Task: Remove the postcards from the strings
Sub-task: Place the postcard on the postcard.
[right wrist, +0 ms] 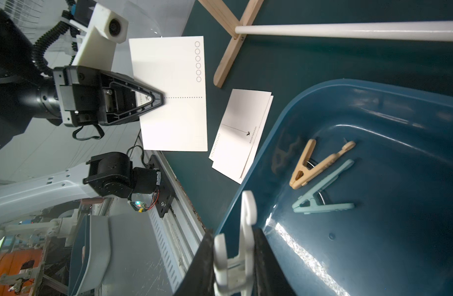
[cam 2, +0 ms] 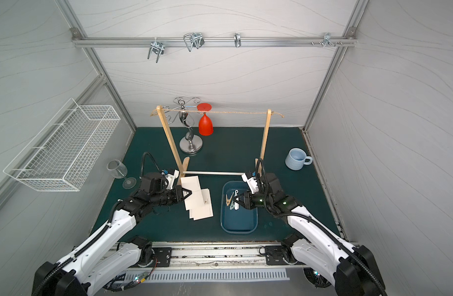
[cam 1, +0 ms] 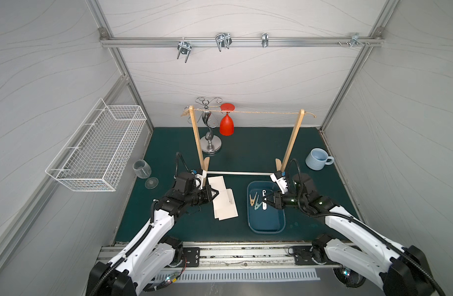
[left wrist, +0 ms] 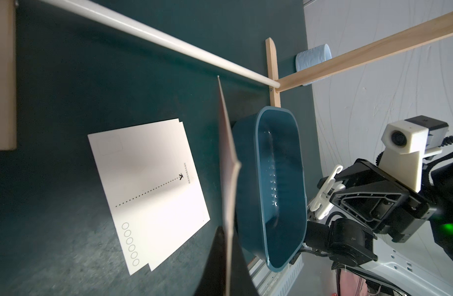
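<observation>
The jute string (cam 1: 258,112) (cam 2: 233,112) runs bare between two wooden uprights; nothing hangs on it. My left gripper (cam 1: 217,192) (left wrist: 229,256) is shut on one edge of a white postcard (cam 1: 217,181) (right wrist: 174,102), which shows edge-on in the left wrist view. It holds the card just above the mat by the left upright's foot. Two more postcards (cam 1: 226,208) (left wrist: 153,189) lie overlapped on the mat beside it. My right gripper (cam 1: 265,201) (right wrist: 235,269) is shut on a white clothespeg (right wrist: 245,230) over the blue tray (cam 1: 266,232).
A tan peg (right wrist: 320,164) and a pale teal peg (right wrist: 322,200) lie in the tray. The white dowel (cam 1: 240,173) joins the frame's feet. A blue mug (cam 1: 318,159) stands at the right and a clear wine glass (cam 1: 143,170) lies at the left. A red glass (cam 1: 226,125) hangs on a metal stand behind.
</observation>
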Robot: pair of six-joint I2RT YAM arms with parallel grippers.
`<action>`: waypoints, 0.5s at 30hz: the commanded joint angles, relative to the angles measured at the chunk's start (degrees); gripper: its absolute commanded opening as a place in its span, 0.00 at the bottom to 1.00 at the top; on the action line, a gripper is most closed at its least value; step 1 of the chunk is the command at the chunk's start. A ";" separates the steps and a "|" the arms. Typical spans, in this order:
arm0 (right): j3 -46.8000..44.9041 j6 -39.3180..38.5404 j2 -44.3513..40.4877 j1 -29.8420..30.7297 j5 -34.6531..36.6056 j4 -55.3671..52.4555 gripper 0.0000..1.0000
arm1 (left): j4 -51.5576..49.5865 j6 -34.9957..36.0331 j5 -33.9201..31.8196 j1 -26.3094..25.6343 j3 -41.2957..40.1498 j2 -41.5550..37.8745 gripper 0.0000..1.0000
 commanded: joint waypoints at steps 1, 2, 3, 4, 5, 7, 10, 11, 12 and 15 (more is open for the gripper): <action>-1.03 1.36 2.71 0.36 2.05 3.12 0.00 | 4.43 -2.30 -1.76 -0.57 -1.28 1.11 0.00; -1.13 1.64 3.65 0.39 2.11 3.66 0.00 | 5.04 -2.62 -1.93 -0.66 -1.76 1.45 0.00; -1.22 2.10 4.83 0.38 2.09 4.29 0.00 | 5.58 -2.87 -2.05 -0.74 -2.22 1.81 0.00; -1.31 2.30 5.88 0.39 1.75 5.16 0.00 | 5.87 -2.99 -2.22 -0.83 -2.45 2.21 0.00; -1.33 2.49 6.85 0.44 1.74 5.72 0.00 | 6.23 -3.09 -2.27 -0.92 -2.63 2.56 0.00; -1.22 2.61 8.64 0.44 2.07 6.62 0.00 | 7.27 -3.12 -2.33 -1.35 -3.04 3.60 0.00; -1.06 2.59 10.97 0.58 2.07 7.91 0.00 | 9.25 -3.92 -2.55 -2.12 -3.67 6.00 0.00; -0.84 2.62 11.64 0.53 2.23 8.05 0.00 | 9.74 -4.13 -2.56 -2.36 -3.78 6.86 0.00; -0.57 2.59 12.50 0.57 2.44 8.01 0.00 | 10.27 -4.19 -2.55 -2.58 -3.79 7.78 0.00; -0.18 2.49 14.60 0.64 2.58 8.26 0.00 | 10.99 -4.28 -3.41 -3.53 -3.79 9.76 0.00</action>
